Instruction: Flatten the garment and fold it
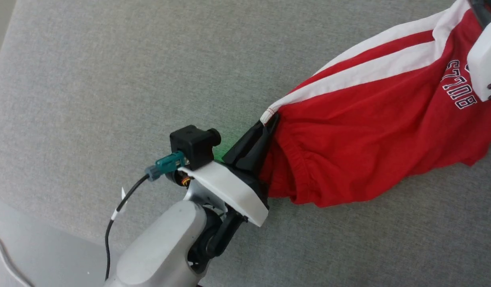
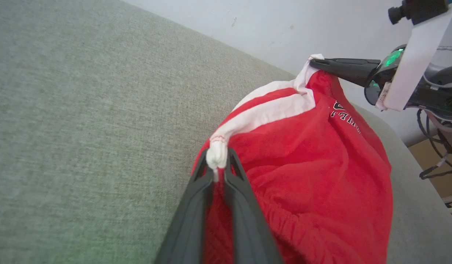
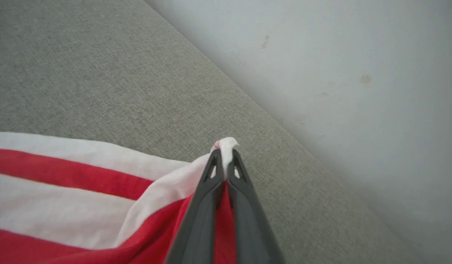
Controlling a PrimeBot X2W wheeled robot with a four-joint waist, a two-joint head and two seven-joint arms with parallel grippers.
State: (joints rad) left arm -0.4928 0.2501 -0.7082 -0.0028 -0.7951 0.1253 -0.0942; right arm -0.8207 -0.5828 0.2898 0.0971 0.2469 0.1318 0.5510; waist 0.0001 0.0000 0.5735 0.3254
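Observation:
The garment (image 1: 373, 131), red shorts with white side stripes and "BULLS" lettering, hangs stretched between both grippers above the grey fabric surface (image 1: 110, 79). My left gripper (image 1: 268, 120) is shut on a white corner at the waistband end, seen up close in the left wrist view (image 2: 217, 161). My right gripper (image 3: 224, 150) is shut on the white corner of the garment (image 3: 64, 190) at the leg end. In the left wrist view the right gripper (image 2: 316, 62) pinches the far corner of the garment (image 2: 303, 165). Its white housing (image 1: 484, 63) shows at the head view's right edge.
The grey fabric surface (image 2: 83, 110) spreads under and around the shorts. A pale wall (image 3: 339, 73) borders it on the far side. A lighter grey ledge (image 1: 26, 251) lies at the lower left of the head view, beside my left arm's black cable (image 1: 110, 227).

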